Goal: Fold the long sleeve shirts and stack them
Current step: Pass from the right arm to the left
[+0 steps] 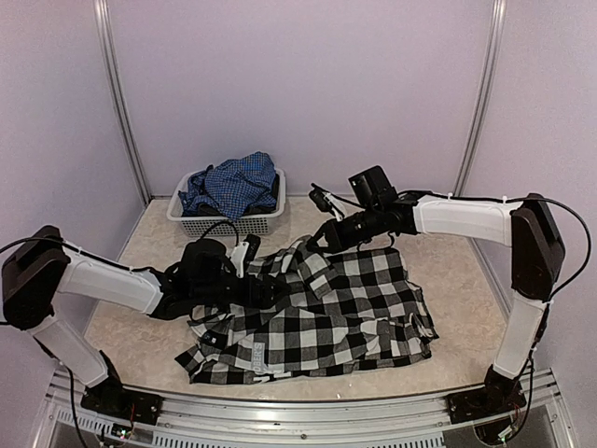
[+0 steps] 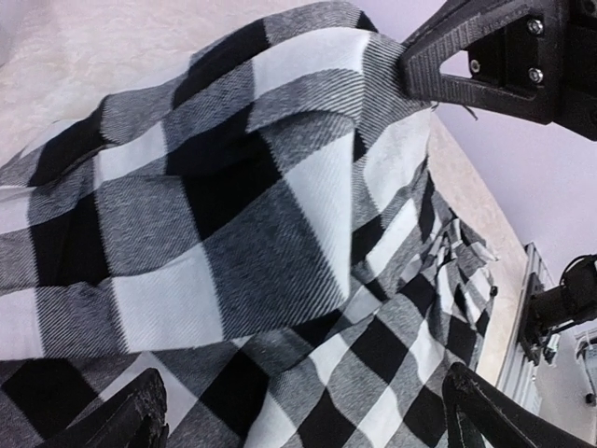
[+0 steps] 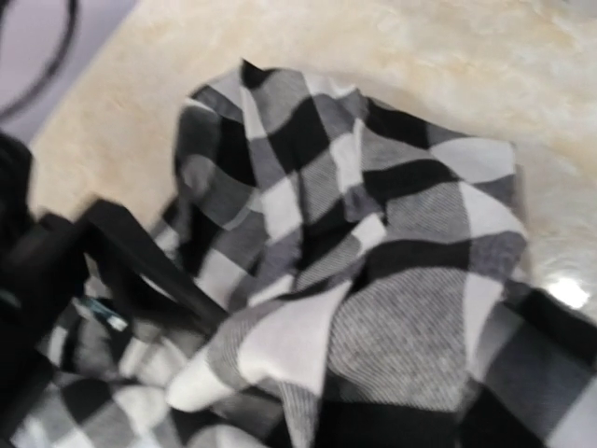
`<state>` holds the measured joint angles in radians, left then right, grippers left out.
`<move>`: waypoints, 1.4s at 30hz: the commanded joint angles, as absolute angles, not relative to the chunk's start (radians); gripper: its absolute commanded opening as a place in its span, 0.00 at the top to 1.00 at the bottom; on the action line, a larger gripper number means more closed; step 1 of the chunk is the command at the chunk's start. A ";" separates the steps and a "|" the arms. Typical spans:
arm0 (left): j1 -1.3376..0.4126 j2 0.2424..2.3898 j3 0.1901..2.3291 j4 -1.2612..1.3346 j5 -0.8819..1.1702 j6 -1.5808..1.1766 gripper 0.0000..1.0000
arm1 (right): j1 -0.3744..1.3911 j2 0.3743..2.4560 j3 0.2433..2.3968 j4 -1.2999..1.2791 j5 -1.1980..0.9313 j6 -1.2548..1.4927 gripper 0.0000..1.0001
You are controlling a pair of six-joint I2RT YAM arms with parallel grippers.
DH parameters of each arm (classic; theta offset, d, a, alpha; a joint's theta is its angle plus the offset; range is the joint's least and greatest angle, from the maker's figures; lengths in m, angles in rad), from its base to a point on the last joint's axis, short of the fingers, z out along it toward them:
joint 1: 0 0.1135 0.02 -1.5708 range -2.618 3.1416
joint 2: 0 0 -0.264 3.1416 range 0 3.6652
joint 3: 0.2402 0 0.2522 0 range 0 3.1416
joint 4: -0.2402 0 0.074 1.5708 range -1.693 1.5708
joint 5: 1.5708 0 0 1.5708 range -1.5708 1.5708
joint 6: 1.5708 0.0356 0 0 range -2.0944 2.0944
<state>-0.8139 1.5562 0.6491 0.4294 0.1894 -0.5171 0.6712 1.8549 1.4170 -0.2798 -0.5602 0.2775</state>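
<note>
A large black-and-white checked long sleeve shirt lies crumpled on the table, white block letters showing near its front edge. My right gripper is shut on a fold at the shirt's far edge and holds it raised. In the right wrist view a black finger of that gripper shows at the left, reaching into the bunched shirt. My left gripper hangs wide open over the shirt's left part, the checked cloth lying between its fingertips. A blue fine-checked shirt sits heaped in the basket.
The white mesh basket stands at the back left of the table, just behind my left gripper. The right arm's gripper body shows close by in the left wrist view. An aluminium rail runs along the near edge.
</note>
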 commanded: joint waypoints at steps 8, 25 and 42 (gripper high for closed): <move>-0.846 1.770 0.567 1.037 0.333 -0.754 0.04 | 0.662 1.851 1.393 -0.032 -0.718 0.582 1.00; -0.849 1.924 0.704 1.152 0.323 -0.732 0.06 | 0.686 1.818 1.349 0.026 -0.731 0.635 1.00; -0.824 1.962 0.710 1.318 0.322 -0.741 0.87 | 0.685 1.781 1.321 0.034 -0.728 0.642 1.00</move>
